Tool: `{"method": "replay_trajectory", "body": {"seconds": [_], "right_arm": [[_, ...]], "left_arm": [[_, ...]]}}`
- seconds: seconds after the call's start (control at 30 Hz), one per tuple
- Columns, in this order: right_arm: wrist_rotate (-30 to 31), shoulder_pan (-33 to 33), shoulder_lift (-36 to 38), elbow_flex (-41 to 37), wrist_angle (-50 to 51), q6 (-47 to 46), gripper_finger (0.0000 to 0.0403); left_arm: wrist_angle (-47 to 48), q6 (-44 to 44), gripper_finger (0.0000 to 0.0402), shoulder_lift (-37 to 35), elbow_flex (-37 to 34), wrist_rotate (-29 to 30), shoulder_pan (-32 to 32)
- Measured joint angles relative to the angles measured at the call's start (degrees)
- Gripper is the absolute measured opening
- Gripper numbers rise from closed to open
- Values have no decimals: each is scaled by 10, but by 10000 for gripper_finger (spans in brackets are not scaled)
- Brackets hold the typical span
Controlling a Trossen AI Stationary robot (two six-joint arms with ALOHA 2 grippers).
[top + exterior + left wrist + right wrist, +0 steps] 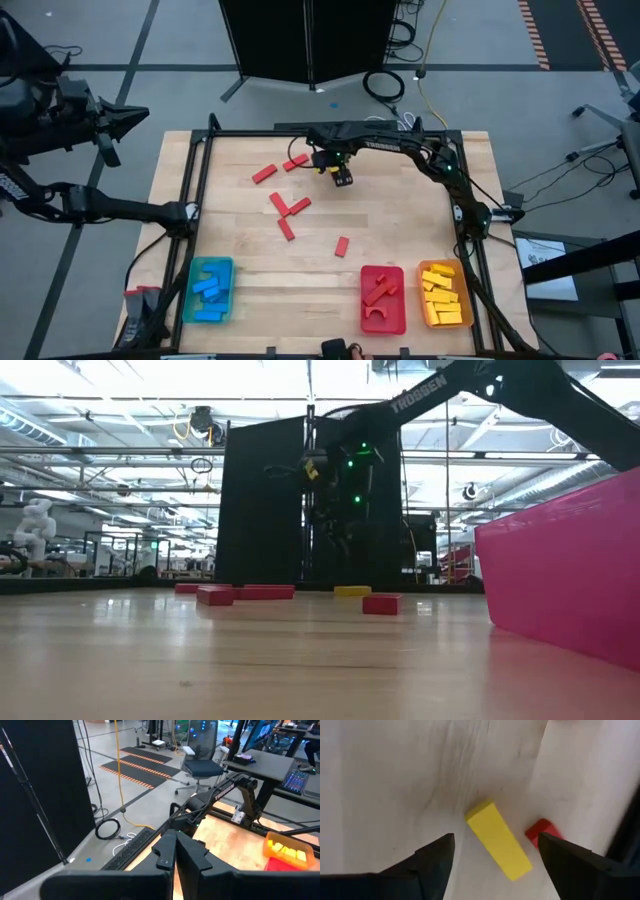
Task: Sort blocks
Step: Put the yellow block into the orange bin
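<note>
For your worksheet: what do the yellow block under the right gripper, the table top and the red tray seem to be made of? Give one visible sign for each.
Yellow block: probably painted wood or plastic; flat, even colour, crisp edges, matte faces.
Table top: looks like pale wood with a smooth finish; grain streaks show in the right wrist view.
Red tray: likely plastic; thin, uniformly coloured wall with a slight sheen.
</note>
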State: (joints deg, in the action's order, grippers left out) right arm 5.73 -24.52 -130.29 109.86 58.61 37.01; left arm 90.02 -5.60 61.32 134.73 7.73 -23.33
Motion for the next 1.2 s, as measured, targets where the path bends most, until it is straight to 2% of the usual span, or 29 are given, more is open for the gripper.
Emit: {"method": "replay_trajectory", "body": {"seconds": [0.2,0.43,0.57,0.7,0.77,0.87,1.0,1.1,1.2], "right_arm": [[-12,2,-25,0,-5,-5,268],[26,6,-29,3,-14,-37,222],[47,8,-30,3,-3,-60,150],[40,9,-30,3,1,-55,43],[23,11,-30,3,9,-49,12],[4,21,-30,11,32,-53,3],[-20,37,-29,75,56,-73,1],[9,38,-28,113,50,-63,6],[37,26,-28,115,50,7,36]], "left_arm": [[0,0,16,0,0,0,0],[0,0,16,0,0,0,0],[0,0,16,0,0,0,0],[0,0,16,0,0,0,0],[0,0,16,0,0,0,0],[0,0,16,0,0,0,0],[0,1,16,0,0,0,0],[0,4,16,0,0,0,0],[0,4,16,0,0,0,0]]}}
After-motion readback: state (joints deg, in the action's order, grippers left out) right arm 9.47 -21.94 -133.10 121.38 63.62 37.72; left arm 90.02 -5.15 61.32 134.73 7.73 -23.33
